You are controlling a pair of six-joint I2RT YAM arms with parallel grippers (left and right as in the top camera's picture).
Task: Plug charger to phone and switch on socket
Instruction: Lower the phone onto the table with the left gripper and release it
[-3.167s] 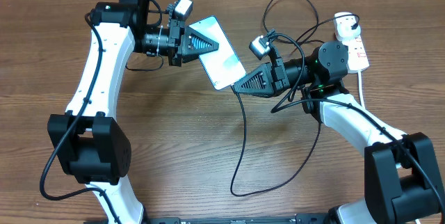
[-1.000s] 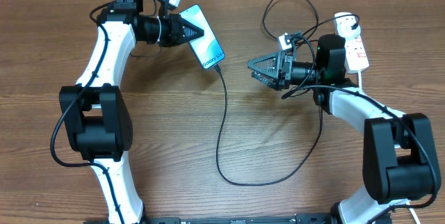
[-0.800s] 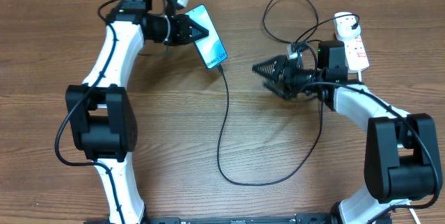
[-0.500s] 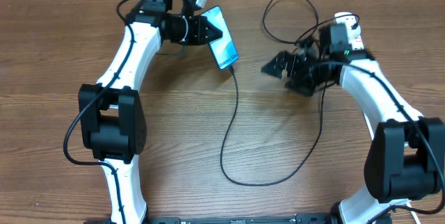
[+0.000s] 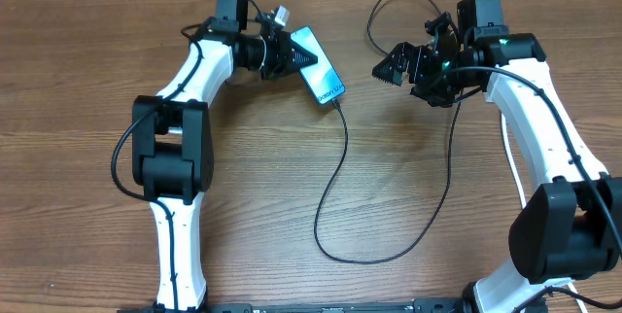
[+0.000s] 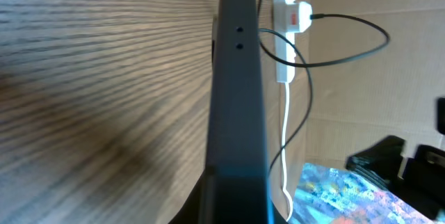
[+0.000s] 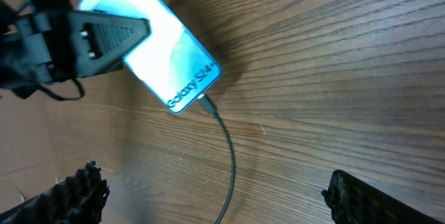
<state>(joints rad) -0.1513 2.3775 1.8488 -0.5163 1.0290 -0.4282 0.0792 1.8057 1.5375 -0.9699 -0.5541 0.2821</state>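
**Phone plugged in, lowering it comes next**

The phone point(image 5: 318, 78) is held over the far side of the wooden table point(image 5: 243, 235). The left gripper point(image 5: 292, 60) is clenched on its upper end, and the charger point(image 7: 231, 161) is seated in its lower edge. The right gripper point(image 5: 403, 80) hovers nearby, spread wide and empty. The socket point(image 6: 285, 57) lies beyond it, hidden under that arm from above. We judge lowering the phone to the table is next; then we would press the red switch point(image 6: 295, 19) squarely with one fingertip, holding the phone steady so the cable keeps slack.
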